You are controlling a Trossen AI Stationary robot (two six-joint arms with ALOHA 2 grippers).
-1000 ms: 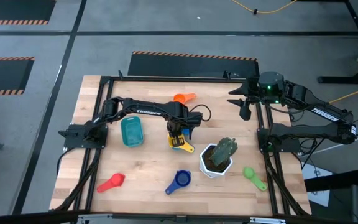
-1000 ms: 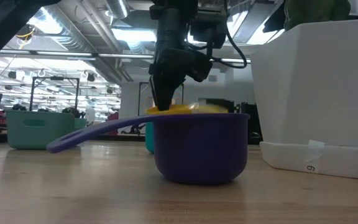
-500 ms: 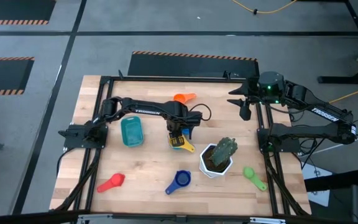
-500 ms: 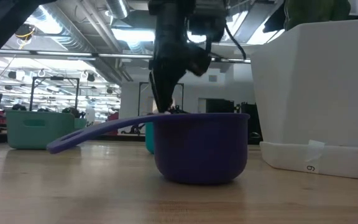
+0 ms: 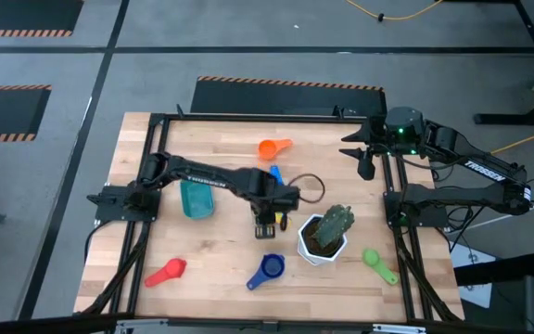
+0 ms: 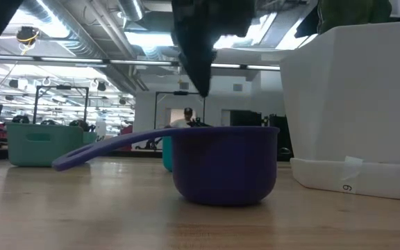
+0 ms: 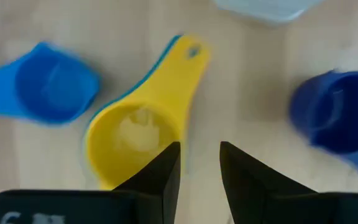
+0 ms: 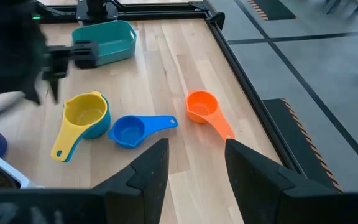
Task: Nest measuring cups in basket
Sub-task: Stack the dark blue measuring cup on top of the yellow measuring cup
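My left gripper [image 5: 267, 223] hangs open above the table's middle, just over a yellow measuring cup [image 7: 132, 134] that sits nested in a blue cup. It touches neither. A light blue cup [image 7: 55, 90] lies on the table close by, on the far side. A dark blue cup [image 6: 224, 163] stands nearer the front edge. The teal basket [image 5: 196, 198] rests on the table to the left of the gripper. An orange cup [image 5: 272, 147] lies near the far edge. My right gripper [image 5: 364, 158] waits open at the far right.
A white pot [image 5: 325, 234] with a green plant stands right of my left gripper. A red cup [image 5: 167, 272] lies at the front left and a green cup [image 5: 378, 263] at the front right. A black frame borders the table on both sides.
My left gripper has let go of the yellow cup, risen and moved toward the table's near edge. In the low view the yellow cup has sunk out of sight behind the dark blue cup.
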